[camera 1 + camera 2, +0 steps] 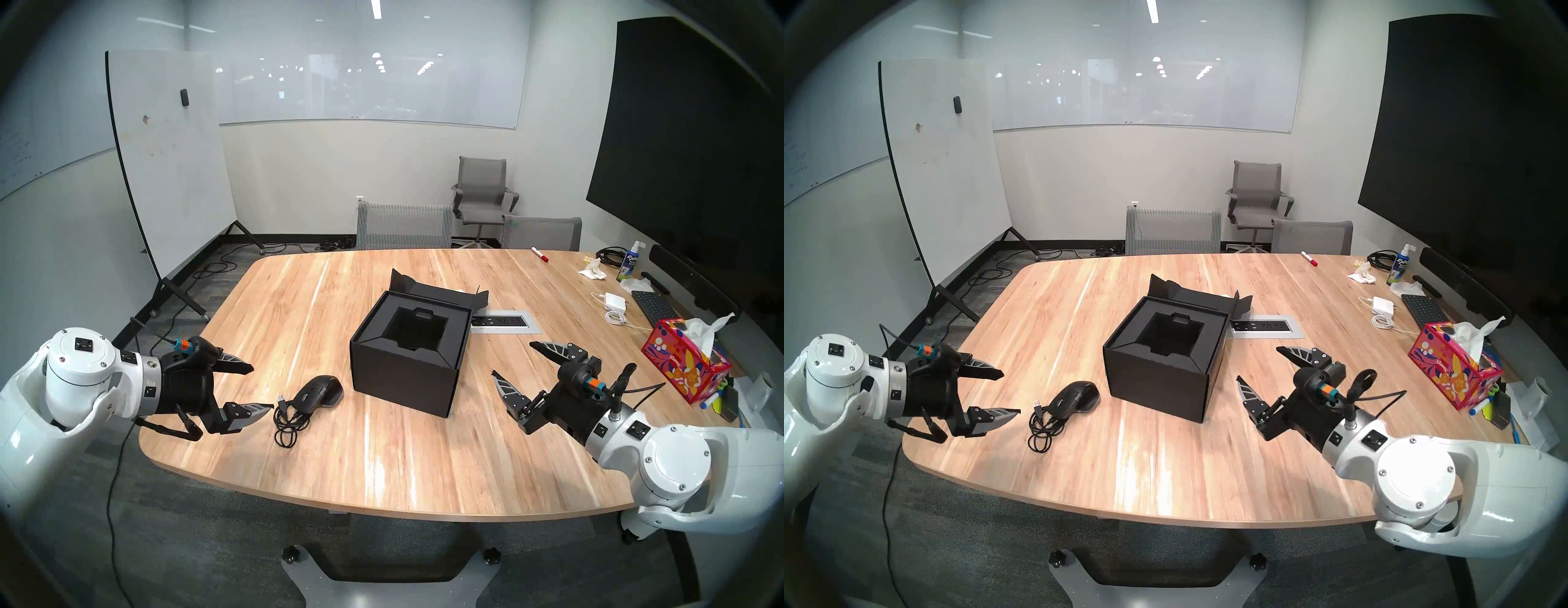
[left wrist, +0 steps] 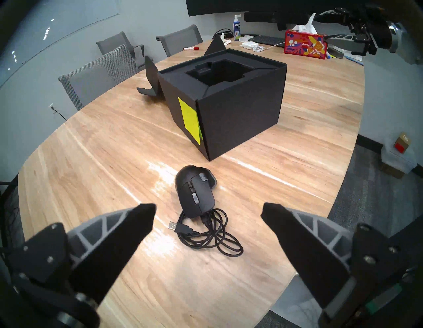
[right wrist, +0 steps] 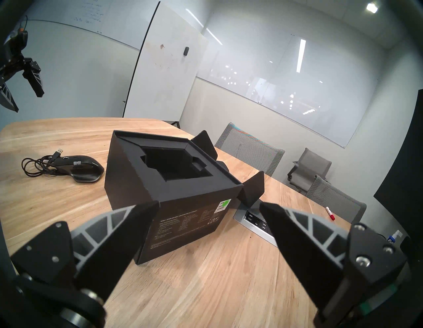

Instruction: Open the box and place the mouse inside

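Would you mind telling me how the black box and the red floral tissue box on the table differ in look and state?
The black box is plain matte black; the tissue box is red with a colourful floral print. The black box stands near the table's middle with its lid flap folded back and its moulded recess empty; the tissue box sits at the cluttered right edge with a white tissue sticking out. The black box looks larger. Both are cardboard boxes resting on the wooden table.

The box [image 1: 405,373] was matt black card. The mouse [image 1: 319,393] was smooth black plastic. The table [image 1: 382,467] was glossy, streaky pale wood.
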### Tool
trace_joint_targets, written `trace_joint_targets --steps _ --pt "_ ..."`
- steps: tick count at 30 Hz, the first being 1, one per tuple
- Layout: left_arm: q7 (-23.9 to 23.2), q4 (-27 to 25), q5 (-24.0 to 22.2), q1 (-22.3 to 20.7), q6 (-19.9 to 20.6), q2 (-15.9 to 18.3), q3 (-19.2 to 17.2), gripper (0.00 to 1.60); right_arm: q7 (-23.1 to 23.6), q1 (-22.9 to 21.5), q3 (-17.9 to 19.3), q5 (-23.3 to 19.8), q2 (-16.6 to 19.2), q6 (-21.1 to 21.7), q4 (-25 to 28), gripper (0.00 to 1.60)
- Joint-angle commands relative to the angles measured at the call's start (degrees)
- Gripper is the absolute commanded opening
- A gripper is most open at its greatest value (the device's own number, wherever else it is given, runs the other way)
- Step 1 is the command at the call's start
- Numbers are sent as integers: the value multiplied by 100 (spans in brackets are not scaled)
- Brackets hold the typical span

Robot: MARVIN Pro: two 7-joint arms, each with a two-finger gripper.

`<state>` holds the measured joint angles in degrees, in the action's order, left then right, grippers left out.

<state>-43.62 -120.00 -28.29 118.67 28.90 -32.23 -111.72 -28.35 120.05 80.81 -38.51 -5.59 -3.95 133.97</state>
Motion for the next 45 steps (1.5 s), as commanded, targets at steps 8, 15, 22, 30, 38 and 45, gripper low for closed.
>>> trace_joint_targets --steps 8,15,22,30,38,45 --pt "391 -686 159 189 676 -245 80 160 43 425 495 -30 -14 -69 34 160" --pt "887 -955 155 -150 1372 -328 547 160 75 606 683 -39 -14 -77 35 160" --pt "1424 -1011 134 -680 1842 -514 1214 160 101 755 836 -45 -14 -83 36 160" --pt "1913 -857 153 -1229 2166 -774 1829 160 131 946 1031 -51 -14 -94 39 160" --pt "2281 -496 190 -1738 2231 -1049 2253 160 162 1095 1188 -52 -30 -96 40 160" --pt "2507 -164 246 -2127 2255 -1297 2535 160 203 1211 1317 -42 -76 -88 42 160"
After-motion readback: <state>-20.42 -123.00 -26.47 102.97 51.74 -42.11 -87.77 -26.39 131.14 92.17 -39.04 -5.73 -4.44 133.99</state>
